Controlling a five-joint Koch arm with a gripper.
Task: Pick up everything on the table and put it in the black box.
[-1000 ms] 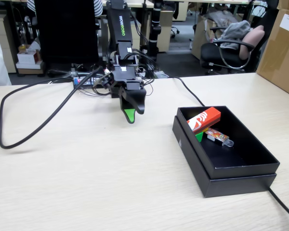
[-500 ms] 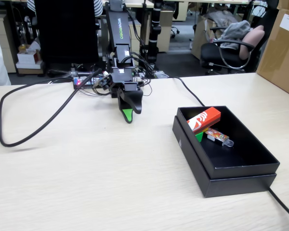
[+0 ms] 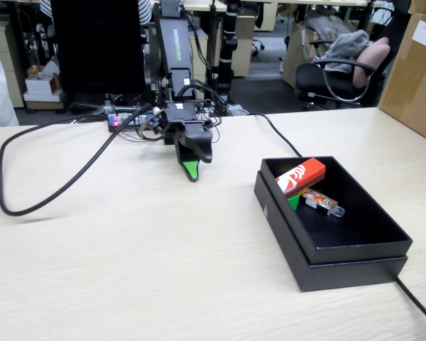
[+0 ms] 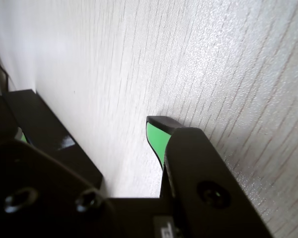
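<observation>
The black box [image 3: 284, 220] sits on the right of the table [image 3: 163, 270] in the fixed view. Inside it, the red-orange block [image 3: 300, 175] leans in the far-left corner. A green cube [image 3: 294, 201] peeks out beneath it. No yellow cube shows. My gripper [image 3: 199, 169] hangs just above the tabletop, left of the box and clear of it. It is open and holds nothing. In the wrist view its green-padded finger [image 4: 156, 139] stands over bare wood, with a wall of the black box [image 4: 44, 134] at the left.
A small multicoloured stick [image 3: 322, 202] lies in the box beside the block. A thick black cable [image 3: 50, 192] loops across the left of the table, and another cable [image 3: 419, 302] leaves past the box's near-right corner. A brown carton [image 3: 415, 67] stands at the far right.
The gripper has shifted only slightly near the arm's base. The things in the box have not moved.
</observation>
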